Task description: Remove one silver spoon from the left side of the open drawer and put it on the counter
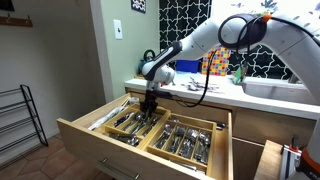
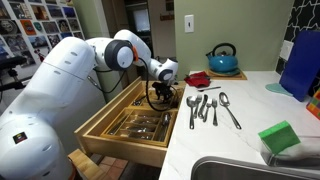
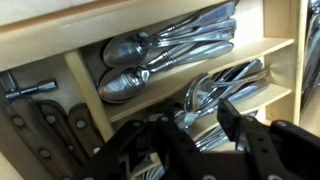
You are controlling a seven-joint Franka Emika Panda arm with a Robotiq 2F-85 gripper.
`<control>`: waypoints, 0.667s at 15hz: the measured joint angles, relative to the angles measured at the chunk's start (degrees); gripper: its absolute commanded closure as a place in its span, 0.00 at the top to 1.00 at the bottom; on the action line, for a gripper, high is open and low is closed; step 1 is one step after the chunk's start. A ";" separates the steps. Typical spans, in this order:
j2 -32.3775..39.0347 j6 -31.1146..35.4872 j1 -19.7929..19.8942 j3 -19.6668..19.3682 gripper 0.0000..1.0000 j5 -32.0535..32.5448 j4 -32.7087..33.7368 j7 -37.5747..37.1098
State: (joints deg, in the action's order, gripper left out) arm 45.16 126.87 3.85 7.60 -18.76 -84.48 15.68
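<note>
The light-wood drawer point(image 1: 98, 148) stands pulled open below the pale counter point(image 2: 235, 140) and shows in both exterior views point(image 2: 118, 150). Two wooden trays in it hold silver cutlery. My gripper point(image 1: 150, 106) reaches down into the tray at the drawer's wall-side end point(image 2: 160, 100). In the wrist view its two black fingers point(image 3: 205, 115) are apart, straddling a bunch of silver utensils point(image 3: 232, 80) in one compartment. Silver spoons point(image 3: 128, 82) lie in the neighbouring compartment. Dark-handled knives point(image 3: 45, 125) fill another slot. The gripper holds nothing that I can see.
Several silver utensils point(image 2: 208, 108) lie on the counter near the drawer. A blue kettle point(image 2: 222, 60), a red object point(image 2: 198, 78), a green sponge point(image 2: 280, 137) and a sink point(image 2: 240, 170) are further along. A wire rack point(image 1: 20, 115) stands on the floor.
</note>
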 measured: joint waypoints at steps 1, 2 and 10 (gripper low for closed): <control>0.19 -0.02 -0.04 0.00 0.54 0.04 0.09 -0.13; 0.34 -0.05 -0.11 0.00 0.55 0.08 0.14 -0.34; 0.51 -0.15 -0.46 0.00 0.02 0.32 0.18 -1.00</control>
State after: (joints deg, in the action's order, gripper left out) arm 45.67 126.73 3.38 7.60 -18.44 -84.30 14.68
